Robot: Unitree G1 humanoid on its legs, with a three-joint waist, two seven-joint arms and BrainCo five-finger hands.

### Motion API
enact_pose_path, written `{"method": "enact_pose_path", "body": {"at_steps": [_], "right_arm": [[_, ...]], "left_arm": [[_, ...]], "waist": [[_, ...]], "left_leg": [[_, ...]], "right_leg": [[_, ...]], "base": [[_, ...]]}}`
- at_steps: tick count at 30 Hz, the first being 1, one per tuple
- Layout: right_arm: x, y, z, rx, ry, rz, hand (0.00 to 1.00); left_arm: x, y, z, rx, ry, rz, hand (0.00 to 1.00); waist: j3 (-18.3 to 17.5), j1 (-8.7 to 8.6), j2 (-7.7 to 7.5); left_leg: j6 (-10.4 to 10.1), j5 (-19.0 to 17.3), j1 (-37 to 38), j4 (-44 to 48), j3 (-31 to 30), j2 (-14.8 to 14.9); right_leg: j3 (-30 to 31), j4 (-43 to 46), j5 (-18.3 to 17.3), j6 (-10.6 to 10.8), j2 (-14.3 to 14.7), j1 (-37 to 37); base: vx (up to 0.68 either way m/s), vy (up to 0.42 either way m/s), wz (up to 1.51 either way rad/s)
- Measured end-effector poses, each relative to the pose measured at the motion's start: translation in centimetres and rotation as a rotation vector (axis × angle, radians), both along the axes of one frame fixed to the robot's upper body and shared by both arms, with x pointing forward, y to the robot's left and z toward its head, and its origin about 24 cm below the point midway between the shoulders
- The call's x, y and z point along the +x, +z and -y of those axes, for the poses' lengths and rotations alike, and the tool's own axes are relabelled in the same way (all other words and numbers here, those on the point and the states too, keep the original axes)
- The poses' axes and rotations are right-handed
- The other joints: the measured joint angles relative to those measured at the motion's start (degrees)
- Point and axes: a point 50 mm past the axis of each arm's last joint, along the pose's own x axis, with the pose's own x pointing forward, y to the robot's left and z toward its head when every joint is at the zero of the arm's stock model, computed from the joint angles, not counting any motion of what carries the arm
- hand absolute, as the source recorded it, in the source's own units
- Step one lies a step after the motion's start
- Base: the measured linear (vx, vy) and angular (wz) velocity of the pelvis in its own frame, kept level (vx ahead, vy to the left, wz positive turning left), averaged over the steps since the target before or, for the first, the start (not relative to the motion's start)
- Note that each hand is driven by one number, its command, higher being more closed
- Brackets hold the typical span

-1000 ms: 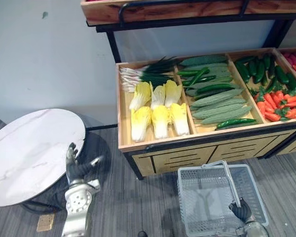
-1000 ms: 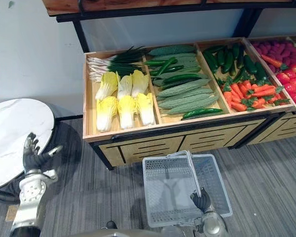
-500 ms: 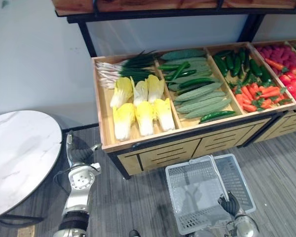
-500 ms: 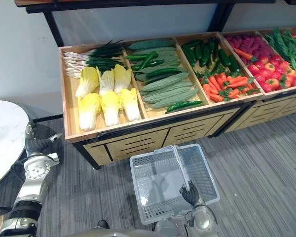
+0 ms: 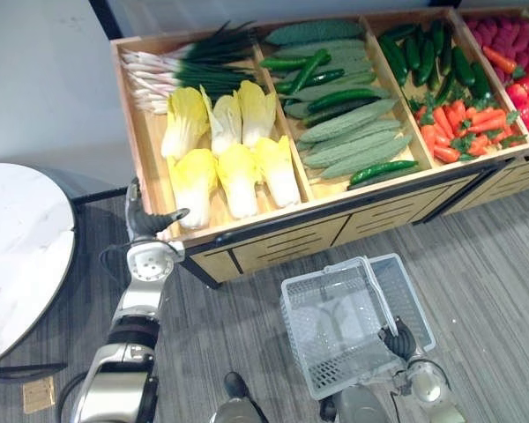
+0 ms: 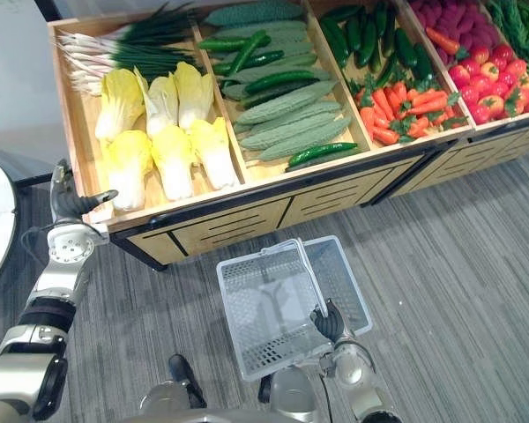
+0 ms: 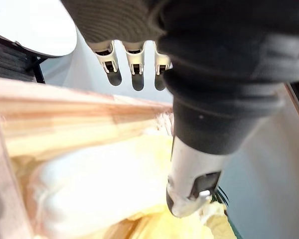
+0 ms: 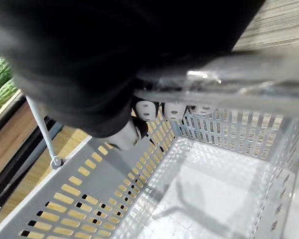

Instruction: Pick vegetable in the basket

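Observation:
Several yellow-white cabbages lie in the left bin of a wooden vegetable stand. My left hand is open at the bin's front left corner, fingers straight above the wooden rim, thumb over a pale cabbage. An empty grey plastic basket hangs low in front of the stand. My right hand is shut on its handle, fingers curled round the bar.
Spring onions lie behind the cabbages. The bins to the right hold cucumbers and bitter gourds, then carrots and red vegetables. A round white marble table stands at the left. Grey carpet lies all round.
The camera has come closer and looks further down. My left hand has gone forward and slightly down from beside the table to the bin's front left corner. The right hand still holds the basket.

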Motion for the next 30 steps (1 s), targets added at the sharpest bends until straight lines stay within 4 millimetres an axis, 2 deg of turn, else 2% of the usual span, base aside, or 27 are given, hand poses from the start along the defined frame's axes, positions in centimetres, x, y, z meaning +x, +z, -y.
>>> {"method": "enact_pose_path", "body": {"at_steps": [4,9,17,22,30], "right_arm": [[0.4,0.5,0.0,0.001,0.002,0.027,1.00],[0.8,0.7,-0.1,-0.004,0.017,0.040,1.00],[1.2,1.2,-0.3,-0.006,0.027,0.072,1.00],[1.6,1.4,-1.1,-0.004,0.047,0.090,1.00],[1.9,1.7,-1.3,0.012,0.047,0.106,1.00]], "left_arm": [[0.4,0.6,0.2,0.001,-0.005,0.018,0.00],[0.7,0.7,0.7,0.010,-0.006,0.015,0.00],[0.9,0.3,-0.3,-0.010,0.131,-0.023,0.00],[1.3,1.1,-0.9,-0.038,0.204,-0.008,0.00],[2.3,2.0,-0.9,-0.052,0.222,-0.026,0.00]], "waist": [[1.3,-1.18,-0.19],[2.4,-1.29,-0.25],[3.6,-1.38,-0.47],[5.6,-1.42,-0.77],[6.3,-1.85,-1.37]], "left_leg": [[0.1,-1.6,-1.3,2.8,0.7,0.6],[0.1,-2.8,-2.0,4.6,1.0,1.1],[0.1,-3.0,-3.0,5.0,1.1,1.1],[0.1,-3.0,-4.0,5.7,0.9,1.0],[0.1,-3.0,-5.5,6.7,0.8,1.1]], "right_leg": [[0.9,0.6,0.0,0.0,0.0,-1.1],[1.6,1.1,0.0,0.0,-0.1,-1.8],[1.8,1.7,0.0,0.0,-0.3,-3.1],[1.8,2.2,0.0,0.0,-0.6,-4.1],[2.2,3.1,0.0,0.0,-0.8,-5.8]], "base": [[0.00,0.006,-0.09],[-0.02,0.008,-0.07],[0.00,0.001,-0.01],[0.00,0.000,0.00],[0.00,0.000,-0.02]]}}
